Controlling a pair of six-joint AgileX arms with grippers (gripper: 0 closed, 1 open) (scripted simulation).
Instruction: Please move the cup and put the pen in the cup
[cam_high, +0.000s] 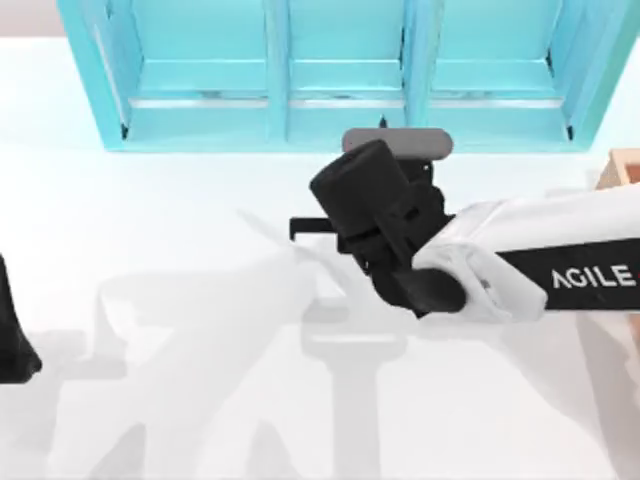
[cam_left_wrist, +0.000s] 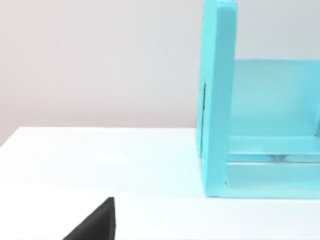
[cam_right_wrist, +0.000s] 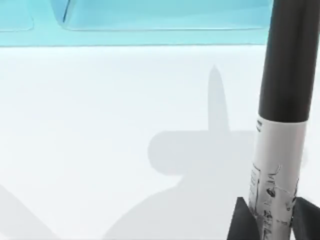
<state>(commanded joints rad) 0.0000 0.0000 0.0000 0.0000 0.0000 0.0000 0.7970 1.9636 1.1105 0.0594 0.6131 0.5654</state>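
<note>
The right gripper is clamped on the pen, its two dark, wedge-shaped fingers pressed against either side of the barrel. The pen is a slim, smooth cylinder: a matte black upper section above a pale grey-white label band printed with small dark marks. It is held in the air in front of the turquoise shelf, above the bare white table.

Seen from above, the right arm reaches in from the table's right side toward the shelf, a glossy white sleeve with a black panel carrying white lettering, ending in a bulky black wrist just in front of the shelf's middle section. A grey rounded bar is mounted on the wrist, on the side toward the shelf.

The shelf is a smooth, painted, boxy unit with flat upright dividers and open compartments, standing along the table's far edge. A tan wooden corner sits just right of the shelf. Soft grey shadows of the arm fall across the matte table.

The left arm is parked well left of the shelf; whether its gripper is open or closed cannot be told.
</note>
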